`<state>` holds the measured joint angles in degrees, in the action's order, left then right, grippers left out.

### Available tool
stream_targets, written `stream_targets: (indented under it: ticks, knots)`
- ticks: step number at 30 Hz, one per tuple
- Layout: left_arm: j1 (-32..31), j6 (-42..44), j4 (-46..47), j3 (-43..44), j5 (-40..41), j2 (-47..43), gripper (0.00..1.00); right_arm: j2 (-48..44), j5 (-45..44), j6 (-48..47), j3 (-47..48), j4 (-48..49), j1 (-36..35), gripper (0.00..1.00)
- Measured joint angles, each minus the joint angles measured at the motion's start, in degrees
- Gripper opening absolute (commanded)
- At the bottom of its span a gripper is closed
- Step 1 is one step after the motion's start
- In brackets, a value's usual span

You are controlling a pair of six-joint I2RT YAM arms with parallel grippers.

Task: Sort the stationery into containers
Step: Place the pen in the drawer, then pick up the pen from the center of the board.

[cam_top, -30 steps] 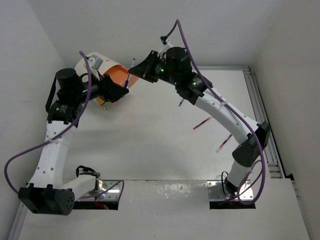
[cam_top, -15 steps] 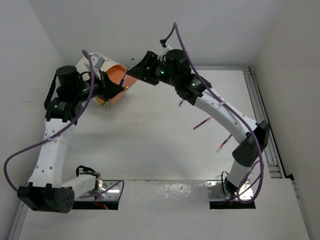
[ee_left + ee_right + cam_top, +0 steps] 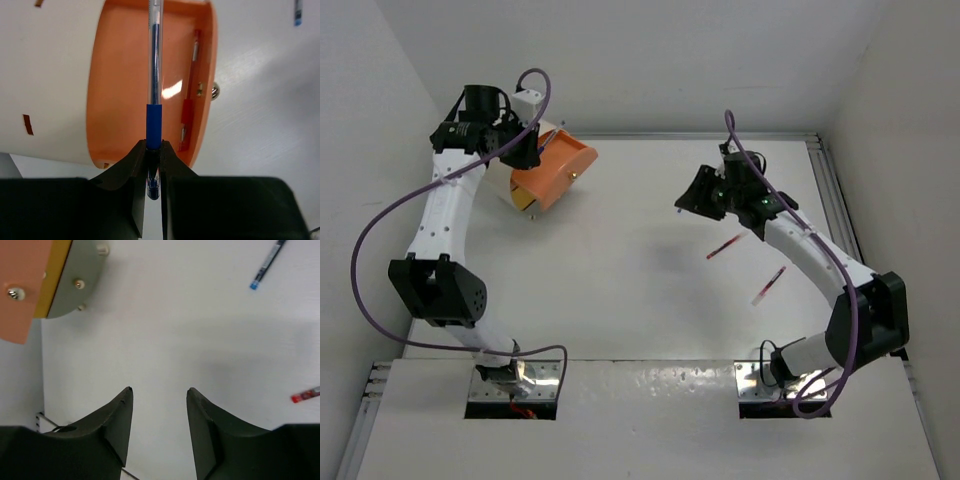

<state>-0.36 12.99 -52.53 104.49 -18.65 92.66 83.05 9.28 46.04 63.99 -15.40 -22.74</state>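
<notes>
My left gripper (image 3: 153, 145) is shut on a blue pen (image 3: 154, 75). The pen's clear barrel points into the mouth of the bucket (image 3: 50, 75), which is cream outside, orange inside and lies on its side. A red pen (image 3: 189, 107) lies inside it. In the top view the left gripper (image 3: 528, 150) is at the bucket's (image 3: 555, 175) rim at the back left. My right gripper (image 3: 160, 390) is open with nothing between its fingers. It hovers over the table right of centre (image 3: 688, 200). On the table lie another blue pen (image 3: 267, 262) and two red pens (image 3: 724, 246) (image 3: 768, 285).
White walls close in the table at the back and on both sides. A metal rail (image 3: 840, 220) runs along the right edge. The bucket's grey base and yellow band (image 3: 75, 280) show at the top left of the right wrist view.
The blue pen passed from the right gripper to the left one, which shut on it. The right gripper opened and drew back to the right. The left arm swung back beside the bucket.
</notes>
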Motion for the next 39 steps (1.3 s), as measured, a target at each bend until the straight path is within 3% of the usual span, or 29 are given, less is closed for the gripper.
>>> stream_targets:
  ticks: [7, 14, 21, 30, 39]
  knots:
    - [0.0, 1.7, -3.1, 1.3, 3.5, 4.2, 0.12, -1.2, 1.5, -2.9, -2.5, -1.0, 3.9, 0.46]
    - [-0.1, 1.8, -3.6, 3.1, 3.9, 5.9, 0.55, -1.2, 1.2, -5.0, -5.6, -4.9, 5.2, 0.47]
    - [-0.1, -0.6, -4.3, 7.7, 5.1, 5.8, 0.59, -0.6, -5.2, -6.6, -5.9, -9.0, 5.8, 0.38]
    - [-0.3, -4.3, -1.6, 6.2, 5.9, -4.2, 0.64, 6.9, -22.5, -5.0, -5.7, -12.9, 5.8, 0.44]
    - [-0.4, -4.9, 0.3, 2.3, 5.3, -10.2, 0.64, 15.1, -28.2, -3.9, -2.7, -13.3, 5.8, 0.45]
